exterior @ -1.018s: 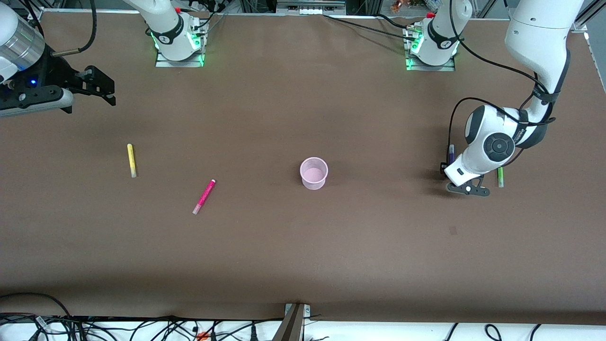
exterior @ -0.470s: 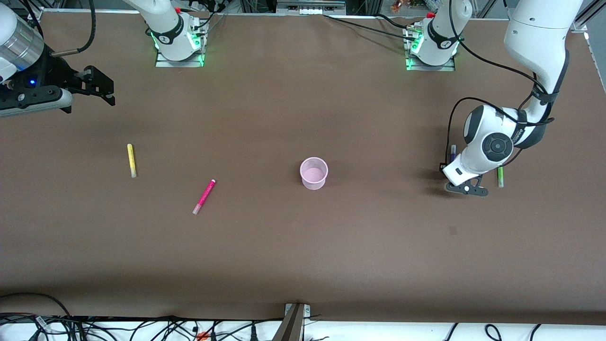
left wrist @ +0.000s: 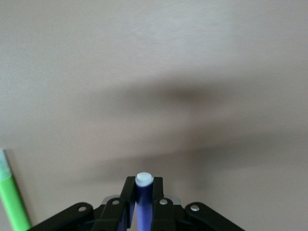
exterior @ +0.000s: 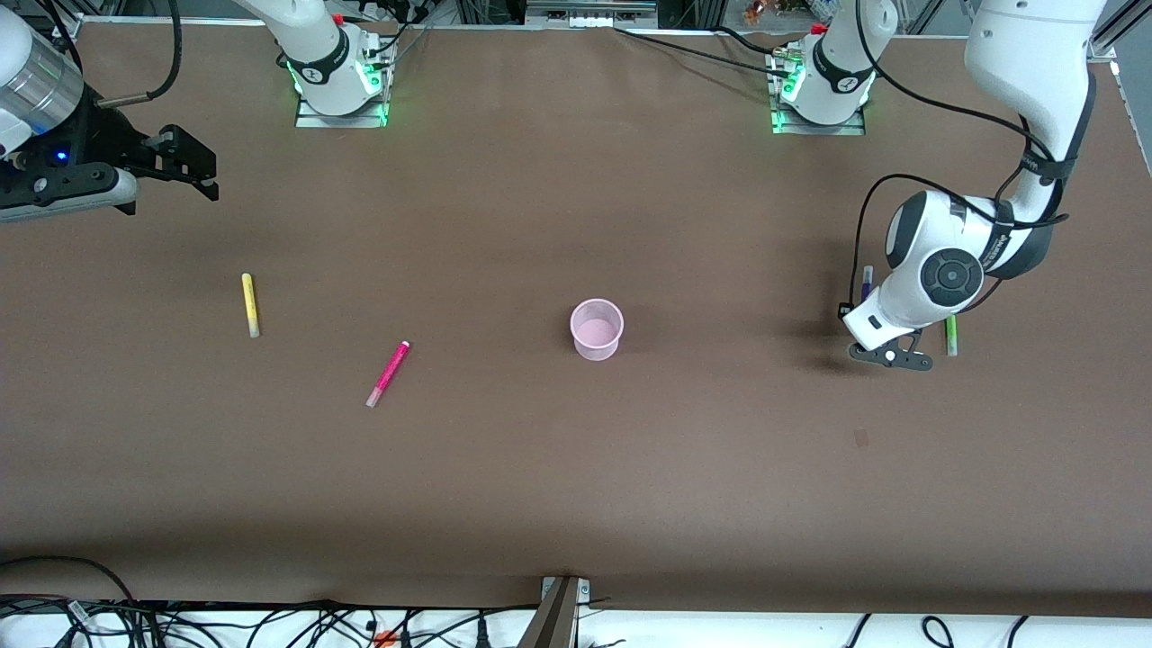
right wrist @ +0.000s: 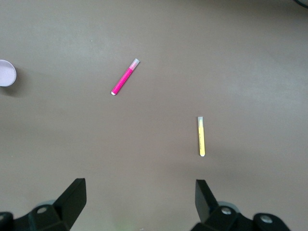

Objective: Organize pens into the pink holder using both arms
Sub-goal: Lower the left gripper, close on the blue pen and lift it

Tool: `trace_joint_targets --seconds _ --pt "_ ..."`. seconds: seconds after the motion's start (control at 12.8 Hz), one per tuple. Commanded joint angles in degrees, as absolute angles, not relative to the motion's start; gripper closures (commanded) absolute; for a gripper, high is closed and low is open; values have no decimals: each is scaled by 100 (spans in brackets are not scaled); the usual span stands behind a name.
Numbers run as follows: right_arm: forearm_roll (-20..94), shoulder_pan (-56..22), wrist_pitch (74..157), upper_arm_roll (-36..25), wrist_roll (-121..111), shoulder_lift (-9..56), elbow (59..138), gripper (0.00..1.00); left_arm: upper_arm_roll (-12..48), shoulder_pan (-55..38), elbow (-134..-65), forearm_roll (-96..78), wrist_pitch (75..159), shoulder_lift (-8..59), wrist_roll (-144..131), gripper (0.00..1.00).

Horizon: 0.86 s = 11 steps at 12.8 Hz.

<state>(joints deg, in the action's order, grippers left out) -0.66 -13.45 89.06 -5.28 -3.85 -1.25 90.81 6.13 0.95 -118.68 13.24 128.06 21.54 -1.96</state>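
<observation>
My left gripper (exterior: 864, 295) is shut on the dark purple pen (exterior: 867, 279), which stands between its fingers with its white end up (left wrist: 144, 179), just above the table at the left arm's end. The green pen (exterior: 950, 336) lies beside it and shows in the left wrist view (left wrist: 12, 192). The pink holder (exterior: 597, 329) stands upright mid-table. The magenta pen (exterior: 388, 373) and the yellow pen (exterior: 250, 305) lie toward the right arm's end. My right gripper (exterior: 202, 171) is open and empty, up over the table at that end. Its wrist view shows the gripper (right wrist: 139, 197), the magenta pen (right wrist: 124, 77), the yellow pen (right wrist: 201, 136) and the holder (right wrist: 6, 73).
The brown table (exterior: 576, 468) carries only the pens and the holder. The arm bases (exterior: 340, 81) stand along the table edge farthest from the front camera. Cables (exterior: 270, 625) lie off the edge nearest the front camera.
My left gripper has risen a little with the purple pen in it. The right arm has barely moved.
</observation>
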Motion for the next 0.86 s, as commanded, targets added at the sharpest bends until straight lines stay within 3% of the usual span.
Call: trace_joint_targets --seconds 0.0,0.39,0.78 --pt "-61 -1318 8824 -492 -404 -114 8982 0 922 114 -11488 803 12165 2013 -159 100" --pt "-35 -1318 9026 -492 -405 0 8956 0 1827 53 -10944 10 12321 2074 -114 100" --pt "-26 -1318 8974 -483 -378 0 8956 0 2512 0 -10503 -693 13356 2372 141 100"
